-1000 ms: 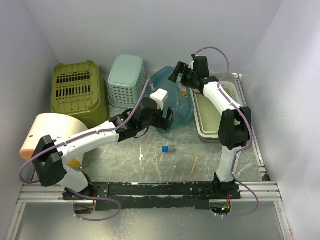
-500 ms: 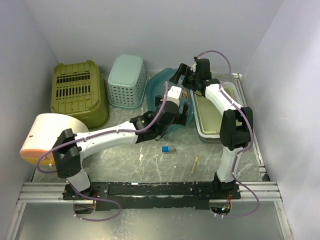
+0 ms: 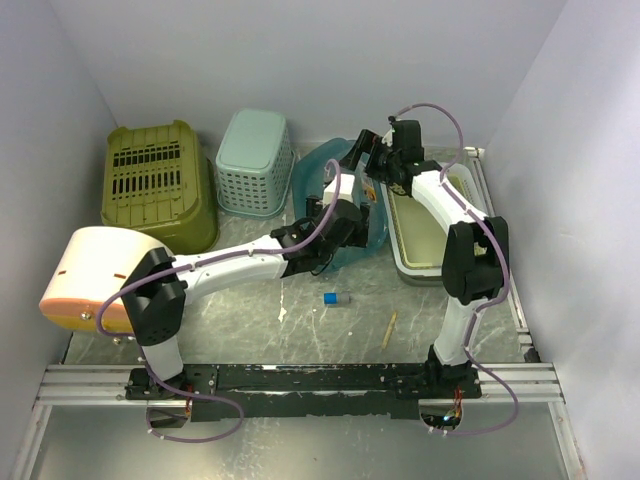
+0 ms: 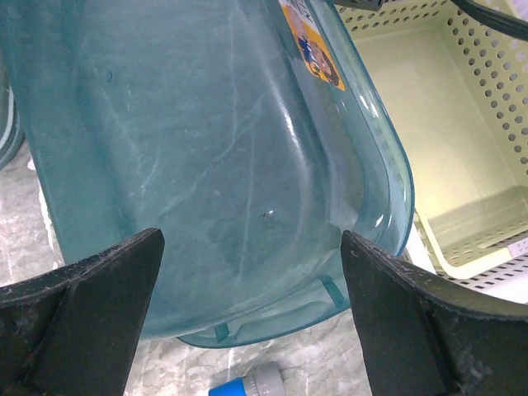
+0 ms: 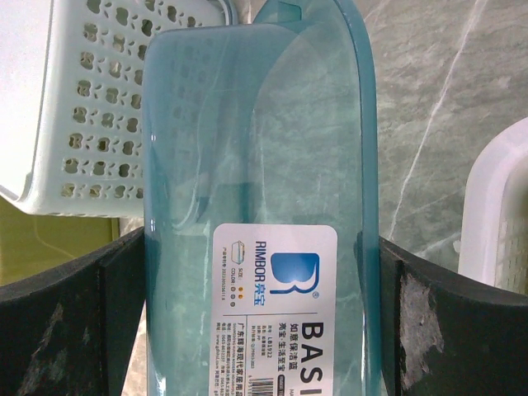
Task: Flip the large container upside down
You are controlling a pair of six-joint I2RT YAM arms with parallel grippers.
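Note:
The large container (image 3: 312,168) is a translucent teal basin, tipped up on its side at the back middle of the table. My right gripper (image 3: 366,160) is open around its far upper end; in the right wrist view the fingers (image 5: 115,289) stand on both sides of the labelled wall (image 5: 256,148), with the gripper (image 5: 260,247) not shut on it. My left gripper (image 3: 350,226) is open at the basin's near end. In the left wrist view the gripper (image 4: 252,247) has its jaws spread wide in front of the basin's hollow inside (image 4: 206,165), not touching it.
An olive basket (image 3: 160,185) and a mint basket (image 3: 255,160) stand upside down at the back left. A pale green tray basket (image 3: 430,225) lies right of the basin. A white and orange drum (image 3: 95,275) lies at the left. A small blue block (image 3: 330,298) and a wooden stick (image 3: 389,328) lie in front.
My left arm swung right and forward to the basin's near end. The basin is still tipped up on its side, between the open fingers of my right gripper.

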